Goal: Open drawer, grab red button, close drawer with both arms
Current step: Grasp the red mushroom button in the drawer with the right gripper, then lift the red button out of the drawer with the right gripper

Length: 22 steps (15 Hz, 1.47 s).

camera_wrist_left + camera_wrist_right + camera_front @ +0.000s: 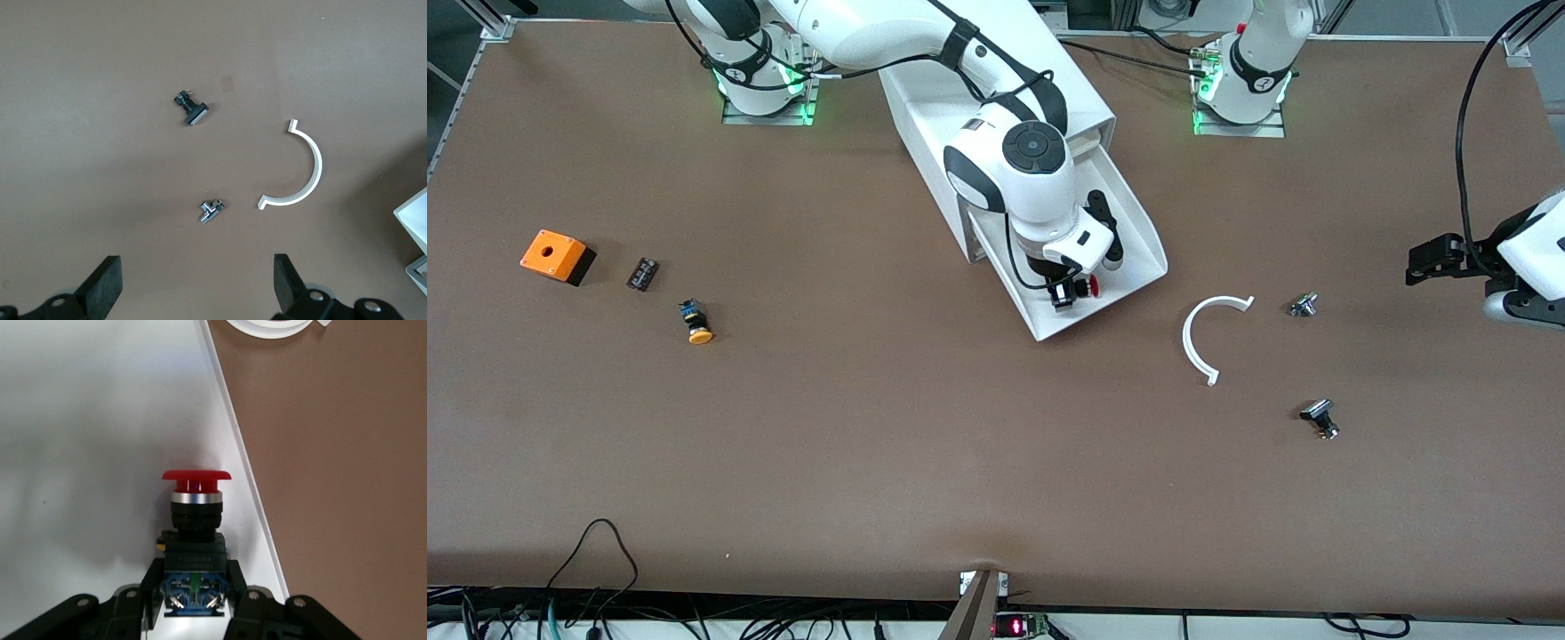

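Red-capped, black-and-blue button [195,532] clamped in right tool [194,597] inside drawer [1138,233]; left tool [197,283] apart.

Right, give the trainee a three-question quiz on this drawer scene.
1. True or false: the right pincer is shut on the red button.
2. Where does the red button sit? A) in the open drawer B) on the bare table C) on the cabinet
3. Fill in: the left pincer hangs ____ over the table, near the white curved piece.

Key: 1 true; 2 A; 3 open
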Each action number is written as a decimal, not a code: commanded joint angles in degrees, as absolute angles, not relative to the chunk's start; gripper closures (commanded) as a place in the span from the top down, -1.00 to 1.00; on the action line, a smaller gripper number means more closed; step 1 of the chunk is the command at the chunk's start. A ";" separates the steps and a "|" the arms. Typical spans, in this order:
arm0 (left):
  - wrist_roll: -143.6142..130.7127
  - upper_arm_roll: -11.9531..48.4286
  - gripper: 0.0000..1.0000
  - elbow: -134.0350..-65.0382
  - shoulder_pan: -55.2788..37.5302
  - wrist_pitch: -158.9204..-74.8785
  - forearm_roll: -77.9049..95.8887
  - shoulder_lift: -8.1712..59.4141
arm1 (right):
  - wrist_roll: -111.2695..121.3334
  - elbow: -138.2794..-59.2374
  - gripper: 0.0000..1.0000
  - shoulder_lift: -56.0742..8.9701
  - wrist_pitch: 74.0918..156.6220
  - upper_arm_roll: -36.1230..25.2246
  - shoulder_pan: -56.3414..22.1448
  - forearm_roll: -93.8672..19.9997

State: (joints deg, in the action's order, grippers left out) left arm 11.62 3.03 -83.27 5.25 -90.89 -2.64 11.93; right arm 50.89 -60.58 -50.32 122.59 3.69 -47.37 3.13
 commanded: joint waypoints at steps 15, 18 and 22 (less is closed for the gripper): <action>11.34 3.60 1.00 -80.95 5.10 -89.12 -3.87 13.71 | 46.32 -65.90 -0.54 -34.73 116.63 3.43 -40.61 1.49; 11.95 3.52 1.00 -81.12 5.10 -89.47 -3.87 14.93 | 41.16 -71.96 -0.54 -31.21 117.33 2.29 -38.07 -1.04; 12.22 3.16 1.00 -81.21 5.19 -89.74 -4.04 15.20 | 31.66 -76.37 -0.54 -30.06 117.77 0.19 -36.56 -0.62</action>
